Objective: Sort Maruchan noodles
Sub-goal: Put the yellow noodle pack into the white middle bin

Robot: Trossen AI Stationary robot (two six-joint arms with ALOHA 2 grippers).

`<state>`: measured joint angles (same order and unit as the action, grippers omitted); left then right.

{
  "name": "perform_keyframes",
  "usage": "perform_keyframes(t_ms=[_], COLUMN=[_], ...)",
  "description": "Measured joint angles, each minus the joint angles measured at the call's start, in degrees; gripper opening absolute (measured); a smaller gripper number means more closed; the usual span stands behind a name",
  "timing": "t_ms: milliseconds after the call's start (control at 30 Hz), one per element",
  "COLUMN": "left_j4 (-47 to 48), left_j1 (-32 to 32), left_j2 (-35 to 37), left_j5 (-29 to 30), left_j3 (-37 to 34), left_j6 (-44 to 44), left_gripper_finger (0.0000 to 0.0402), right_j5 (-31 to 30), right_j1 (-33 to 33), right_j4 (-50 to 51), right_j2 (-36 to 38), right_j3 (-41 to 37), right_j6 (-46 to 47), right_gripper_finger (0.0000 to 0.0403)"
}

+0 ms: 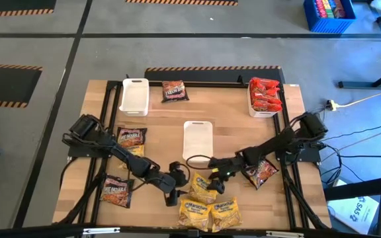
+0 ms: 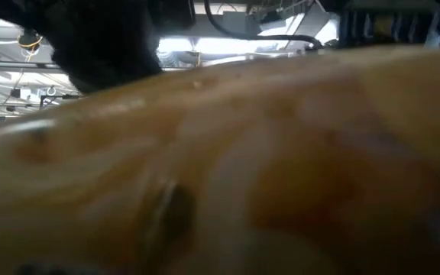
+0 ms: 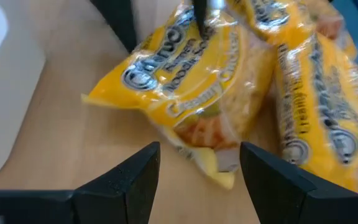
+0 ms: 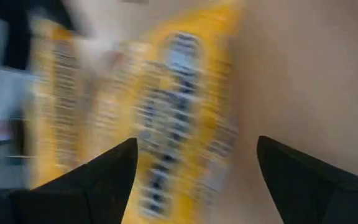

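Maruchan yellow packet, "Creamy Chicken" label, lies before left gripper, released; right gripper spread, empty.

Grey concrete floor — dark seams, orange-black hazard tape strips. Blue crate on floor far right. Yellow cable beside wooden table. Low view — bright ceiling lights.

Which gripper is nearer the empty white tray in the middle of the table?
Right. The right gripper sits just below the middle tray, close to its near edge, over the yellow noodle packets. The left gripper is farther off, down and to the tray's left.
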<state>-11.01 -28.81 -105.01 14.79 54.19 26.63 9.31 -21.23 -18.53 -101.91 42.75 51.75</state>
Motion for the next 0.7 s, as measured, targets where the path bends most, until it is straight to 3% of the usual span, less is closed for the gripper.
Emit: perform_keyframes(t_ms=[467, 700], left_j4=[-2.6, -2.9], left_j1=[2.2, 3.6], left_j2=[-2.5, -2.7], left_j5=[0.0, 0.7], left_j3=[0.0, 0.0], left_j6=[-0.7, -0.6], left_gripper_finger=[0.0215, 0.0215], right_j5=[3.4, 3.4], right_j1=[-0.1, -0.1], right_j4=[-12.4, -12.5], right_j2=[-6.1, -6.1], right_j3=[0.3, 0.3], right_j6=[5.0, 5.2], right_gripper_finger=[0.031, 0.031])
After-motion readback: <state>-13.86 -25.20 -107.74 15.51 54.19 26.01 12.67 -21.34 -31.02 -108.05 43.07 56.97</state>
